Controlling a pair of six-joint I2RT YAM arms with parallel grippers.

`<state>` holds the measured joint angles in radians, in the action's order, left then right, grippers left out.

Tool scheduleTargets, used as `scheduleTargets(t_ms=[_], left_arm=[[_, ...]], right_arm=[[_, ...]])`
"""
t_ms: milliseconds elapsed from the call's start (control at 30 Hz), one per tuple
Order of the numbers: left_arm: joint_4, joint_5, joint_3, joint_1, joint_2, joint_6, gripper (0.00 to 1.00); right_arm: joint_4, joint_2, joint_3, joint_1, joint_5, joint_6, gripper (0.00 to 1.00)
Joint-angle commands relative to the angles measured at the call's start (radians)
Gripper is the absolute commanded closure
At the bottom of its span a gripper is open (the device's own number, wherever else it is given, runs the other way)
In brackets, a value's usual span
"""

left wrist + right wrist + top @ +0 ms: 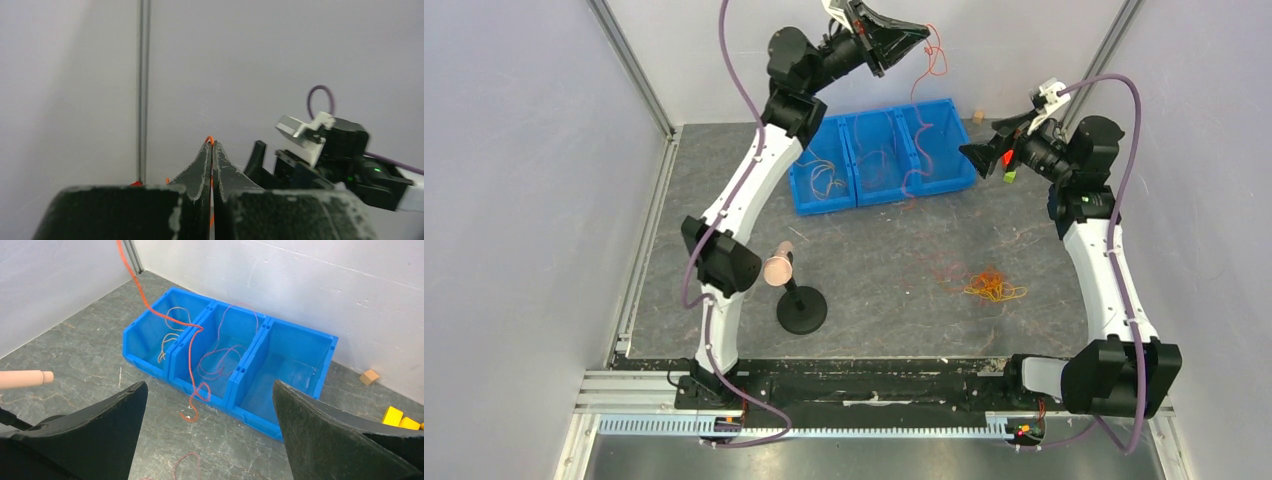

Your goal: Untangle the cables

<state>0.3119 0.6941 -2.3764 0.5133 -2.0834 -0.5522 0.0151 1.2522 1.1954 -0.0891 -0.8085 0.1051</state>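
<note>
Jaws of your left gripper [927, 33] pinch red cable [936, 60] high above bins [834, 203], strand hanging across them. Your right gripper [210, 384], right of bins, stands spread. Orange tangle [994, 287] lies before bins.

Red-orange cable [932, 58] is hanging from left claw [923, 33], which is pinching it. It's trailing down w/ loopy kinks, tail curling on counter [874, 300] just in front of blue bins [824, 206]. Orange-yellow tangle [995, 288] is lying mid-counter, thin red strand [944, 268] beside it. Pale orange wire [824, 178] is sitting in the left one, pink wire [876, 165] in the middle one.
</note>
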Motion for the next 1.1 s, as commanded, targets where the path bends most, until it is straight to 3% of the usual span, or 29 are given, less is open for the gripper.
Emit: scheduleTargets(t_ms=[0,167,300,567,667,933,1067], left_arm=[[0.097,-0.146,-0.115,0.011,-0.129,0.125,0.98],[0.125,-0.253,-0.242,0.016,-0.253,0.173,0.98],[0.168,-0.260,-0.245,0.017,-0.247,0.177,0.98],[0.233,-0.194,-0.040,0.017,-0.110,0.141,0.98],[0.236,-0.157,0.004,0.016,-0.074,0.130,0.98],[0.259,-0.096,0.174,-0.008,0.053,0.096,0.98],[0.265,-0.052,0.229,-0.016,0.092,0.074,0.98]], right_arm=[[0.053,0.005,-0.028,-0.001,0.072,0.011,0.02],[0.052,0.001,-0.085,-0.001,0.087,-0.024,0.02],[0.133,0.038,-0.076,0.000,0.052,0.018,0.02],[0.454,0.166,0.050,0.085,0.037,0.197,0.02],[0.463,0.209,0.136,0.180,0.104,0.176,0.02],[0.453,0.290,0.309,0.265,0.265,0.116,0.02],[0.417,0.320,0.380,0.295,0.313,0.040,0.09]])
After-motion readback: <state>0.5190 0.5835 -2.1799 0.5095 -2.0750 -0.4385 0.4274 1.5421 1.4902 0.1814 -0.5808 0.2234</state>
